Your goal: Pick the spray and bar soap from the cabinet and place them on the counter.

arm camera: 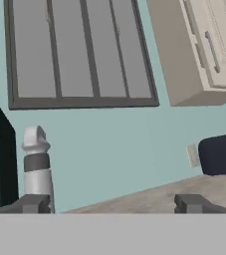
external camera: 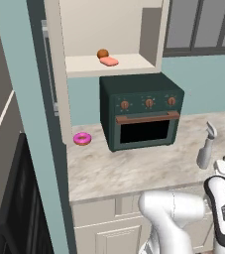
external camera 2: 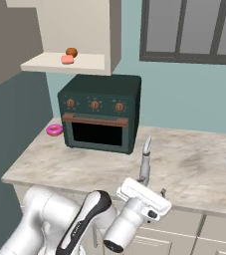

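- Already spray (external camera: 206, 147) stands upright on counter (external camera: 134, 171), near its front edge
- pincer (arm camera: 112, 203) apart, empty, just beside it
- bar soap (external camera: 109, 61) left on cabinet (external camera: 115, 65) shelf

A dark-green oven (external camera: 142, 111) shows beyond and left of the left fingertip in the hand view. A pink donut (external camera: 82, 139) lies beside it. A small orange-brown ball (external camera: 102, 53) sits higher. A dark-framed window (arm camera: 79, 52) stands above the fingertips.
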### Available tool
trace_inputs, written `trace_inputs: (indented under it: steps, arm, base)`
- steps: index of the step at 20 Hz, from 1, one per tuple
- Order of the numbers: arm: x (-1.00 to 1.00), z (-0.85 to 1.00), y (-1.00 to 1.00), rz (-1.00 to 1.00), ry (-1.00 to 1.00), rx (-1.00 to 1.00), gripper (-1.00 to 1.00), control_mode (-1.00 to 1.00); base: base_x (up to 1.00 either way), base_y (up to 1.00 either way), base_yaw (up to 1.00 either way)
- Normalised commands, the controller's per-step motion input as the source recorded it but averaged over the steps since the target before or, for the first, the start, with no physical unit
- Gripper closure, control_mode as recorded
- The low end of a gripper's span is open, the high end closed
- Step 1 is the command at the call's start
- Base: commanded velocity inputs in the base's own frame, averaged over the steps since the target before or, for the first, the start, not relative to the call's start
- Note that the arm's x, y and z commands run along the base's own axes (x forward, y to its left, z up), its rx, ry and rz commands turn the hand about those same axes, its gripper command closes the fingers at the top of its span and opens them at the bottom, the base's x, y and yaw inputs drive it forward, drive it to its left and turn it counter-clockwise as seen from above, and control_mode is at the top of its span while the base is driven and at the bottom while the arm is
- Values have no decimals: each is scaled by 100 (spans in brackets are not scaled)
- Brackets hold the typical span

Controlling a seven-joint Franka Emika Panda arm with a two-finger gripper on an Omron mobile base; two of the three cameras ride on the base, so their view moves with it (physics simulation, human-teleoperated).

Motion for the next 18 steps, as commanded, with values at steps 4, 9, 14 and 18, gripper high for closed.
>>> trace_inputs:
  steps: [4, 9, 14, 18]
  arm:
    - [-54, 29, 57, 7, -19, -2, -100, -100]
    - [-42, 49, 74, 12, -19, -5, -100, -100]
    - [-29, 67, 80, 21, -17, -7, -100, -100]
    - [-14, 76, 85, 27, -14, -8, -100, -100]
  base:
    - [0, 0, 0]
    - [0, 0, 0]
    - [0, 0, 0]
    - [0, 0, 0]
